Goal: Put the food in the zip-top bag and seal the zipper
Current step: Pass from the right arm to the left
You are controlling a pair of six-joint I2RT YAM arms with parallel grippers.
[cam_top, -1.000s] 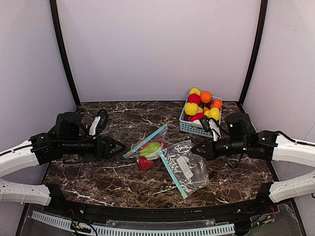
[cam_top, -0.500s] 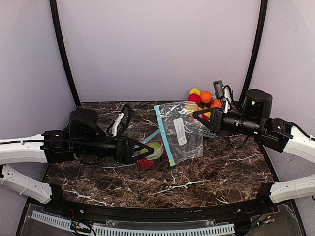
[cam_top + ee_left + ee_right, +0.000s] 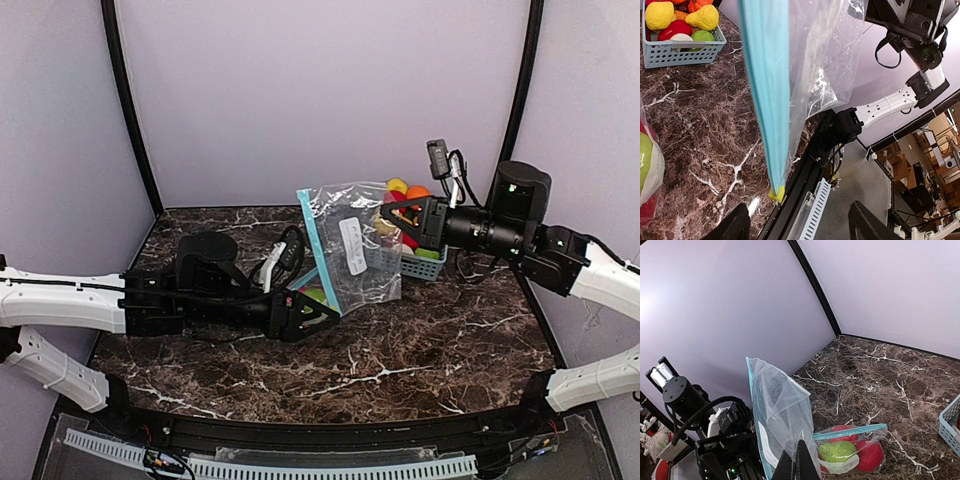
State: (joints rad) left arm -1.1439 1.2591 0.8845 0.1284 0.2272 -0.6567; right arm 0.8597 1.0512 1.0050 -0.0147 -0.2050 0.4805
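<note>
Filling the light-blue basket (image 3: 428,264) at the table's (image 3: 430,350) 2 o'clock are most of the toy fruits (image 3: 418,191). A green fruit (image 3: 835,451) and red ones lie in a second bag (image 3: 850,431) on the marble. The right gripper (image 3: 385,214) pinches the clear zip-top bag (image 3: 355,255) aloft. The left gripper (image 3: 322,312), jaws apart, sits at its 7 o'clock.

pale lilac walls (image 3: 320,100) are enclosing a brown, white-veined marble table (image 3: 430,345) on three sides; black poles (image 3: 130,110) are rising at its back corners; soft light is falling.
</note>
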